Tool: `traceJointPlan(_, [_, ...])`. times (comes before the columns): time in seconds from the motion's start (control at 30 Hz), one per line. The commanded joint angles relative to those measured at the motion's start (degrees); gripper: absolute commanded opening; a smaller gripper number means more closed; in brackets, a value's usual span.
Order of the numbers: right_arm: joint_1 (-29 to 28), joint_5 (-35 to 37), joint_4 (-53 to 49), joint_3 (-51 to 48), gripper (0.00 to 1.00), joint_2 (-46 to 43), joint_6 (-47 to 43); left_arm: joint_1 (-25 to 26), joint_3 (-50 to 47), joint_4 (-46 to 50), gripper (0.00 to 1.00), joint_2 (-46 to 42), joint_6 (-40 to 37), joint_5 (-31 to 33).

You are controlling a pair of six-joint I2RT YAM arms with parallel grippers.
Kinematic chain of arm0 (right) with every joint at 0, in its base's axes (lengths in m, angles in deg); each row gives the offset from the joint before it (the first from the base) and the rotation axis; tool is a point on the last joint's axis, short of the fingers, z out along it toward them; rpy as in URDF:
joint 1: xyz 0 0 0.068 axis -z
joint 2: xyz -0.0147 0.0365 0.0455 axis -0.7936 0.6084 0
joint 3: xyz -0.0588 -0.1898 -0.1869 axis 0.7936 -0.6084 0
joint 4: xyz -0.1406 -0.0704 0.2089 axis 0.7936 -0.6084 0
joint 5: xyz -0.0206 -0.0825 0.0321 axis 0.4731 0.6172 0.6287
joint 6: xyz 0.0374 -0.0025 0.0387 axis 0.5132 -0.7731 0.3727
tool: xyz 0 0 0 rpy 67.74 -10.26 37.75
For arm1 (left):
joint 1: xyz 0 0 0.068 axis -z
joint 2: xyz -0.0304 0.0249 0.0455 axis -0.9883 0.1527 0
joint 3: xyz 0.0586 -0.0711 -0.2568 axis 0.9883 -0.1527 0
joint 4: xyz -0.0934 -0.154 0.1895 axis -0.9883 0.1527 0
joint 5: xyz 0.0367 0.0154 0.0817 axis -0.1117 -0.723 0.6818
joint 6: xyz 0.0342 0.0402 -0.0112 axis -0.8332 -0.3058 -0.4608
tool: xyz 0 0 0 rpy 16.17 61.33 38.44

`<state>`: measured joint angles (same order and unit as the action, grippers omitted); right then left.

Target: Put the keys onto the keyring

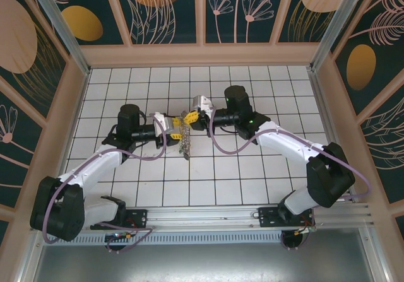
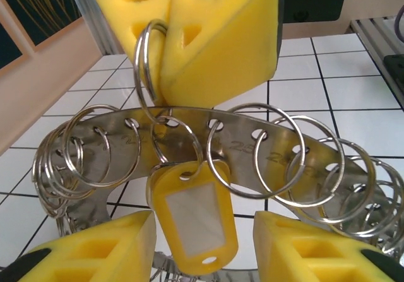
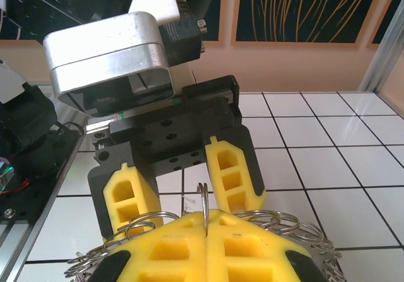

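A curved metal keyring plate (image 2: 252, 146) with numbered holes carries several split rings and hangs above the tiles between both grippers (image 1: 185, 144). My right gripper (image 3: 206, 231) is shut on one upright split ring (image 2: 146, 61), which is pinched at the seam of its yellow pads (image 2: 214, 36). A yellow key tag (image 2: 192, 216) with a white label dangles from a small ring on the plate. It hangs in the gap between the yellow fingers (image 2: 95, 253) of my left gripper (image 2: 202, 253), which stands open, with neither pad touching it. Both grippers meet mid-table: the left gripper (image 1: 175, 128) and the right gripper (image 1: 191, 118).
White tiled floor (image 1: 252, 175) lies all round, with wooden walls at the sides and back. Purple cables (image 1: 227, 148) loop from both arms. An aluminium rail (image 1: 208, 216) runs along the near edge by the arm bases.
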<state>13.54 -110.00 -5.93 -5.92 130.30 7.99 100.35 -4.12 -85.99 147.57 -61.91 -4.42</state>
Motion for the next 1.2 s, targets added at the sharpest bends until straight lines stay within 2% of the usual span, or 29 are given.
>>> traceJointPlan(0.0, [-0.34, -3.74, 3.92, 1.65, 0.0, -1.21, -0.03, 0.42, -0.78, -5.05, 0.4, 0.47, -0.21, -2.82])
traceJointPlan(0.13, [-0.92, -3.32, 3.34, 2.0, 0.0, -0.86, -0.62, 0.72, -0.91, -6.79, 0.33, 0.32, 0.67, -2.89])
traceJointPlan(0.23, [-1.25, -2.17, 4.11, 1.6, 0.0, -1.01, -0.16, 0.73, -0.91, -5.25, 0.18, 0.04, -0.67, -2.92])
traceJointPlan(0.3, [-1.34, -1.17, 5.03, 0.91, 0.0, -1.59, 0.37, 0.73, -0.8, -2.59, 0.13, -0.46, -2.93, -1.87])
traceJointPlan(0.4, [-1.27, -0.19, 3.95, 0.52, 0.0, -2.32, -0.16, 0.73, -0.5, 0.57, 0.0, -1.96, -5.84, 0.34])
traceJointPlan(0.57, [-1.27, 1.41, 1.84, -0.52, 0.0, -3.67, -1.25, 0.73, -0.66, 2.91, 0.0, -5.25, -8.71, 3.86])
traceJointPlan(1.17, [-1.27, 4.23, -13.85, 3.97, 0.0, -2.87, -8.49, 0.73, 6.67, 18.83, 0.0, -7.02, -17.68, 16.96])
